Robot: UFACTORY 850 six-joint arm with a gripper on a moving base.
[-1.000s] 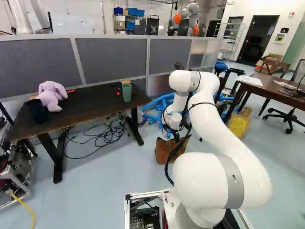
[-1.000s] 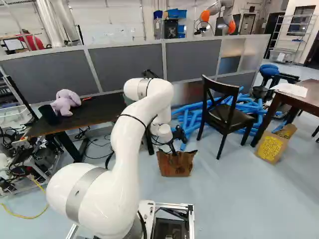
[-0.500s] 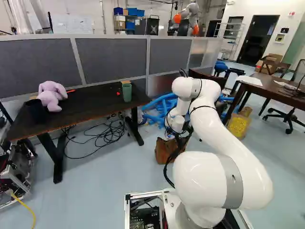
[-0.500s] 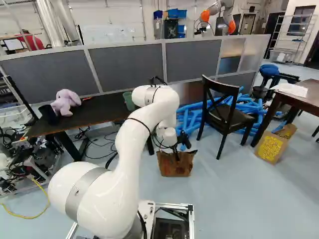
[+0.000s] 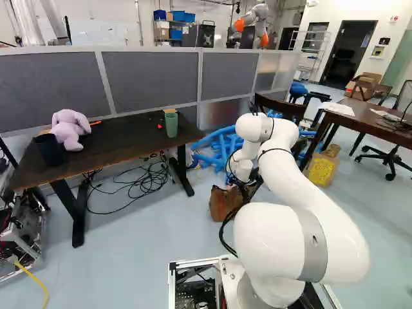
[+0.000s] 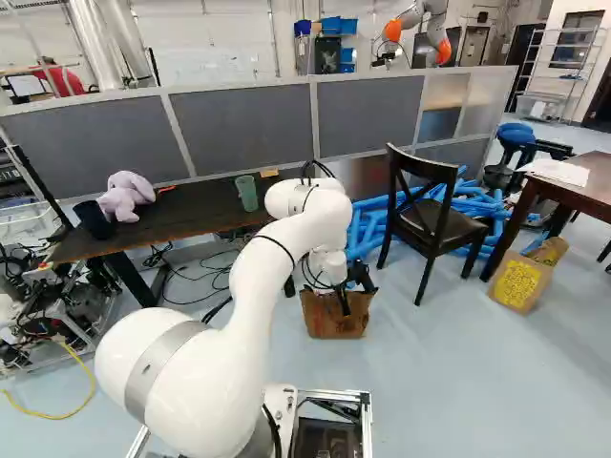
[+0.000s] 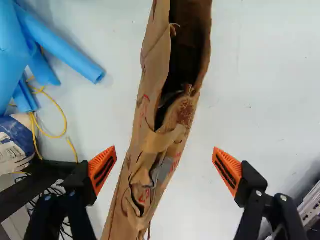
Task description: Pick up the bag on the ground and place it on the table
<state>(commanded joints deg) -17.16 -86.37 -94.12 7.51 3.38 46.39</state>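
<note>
The white robot arm [image 6: 260, 281] has swung rightward in the right base view, bringing its wrist over the brown paper bag [image 6: 334, 324], which remains upright on the pale floor [image 6: 430, 382], near a black wooden chair [image 6: 434, 224]. The black gripper [image 6: 355, 294] has its two orange-padded fingers spread wide apart, the bag's upper edge between them.

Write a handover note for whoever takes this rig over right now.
Hand: open, over the bag, gripping nothing.
Bag: brown, upright on the floor, its top between and ahead of the open fingers in the wrist view.
Done: hand brought to the bag.
Left: grip, lift, carry, set down. The target is probably the dark table with the purple plush toy; a second table stands beyond the chair.
</note>
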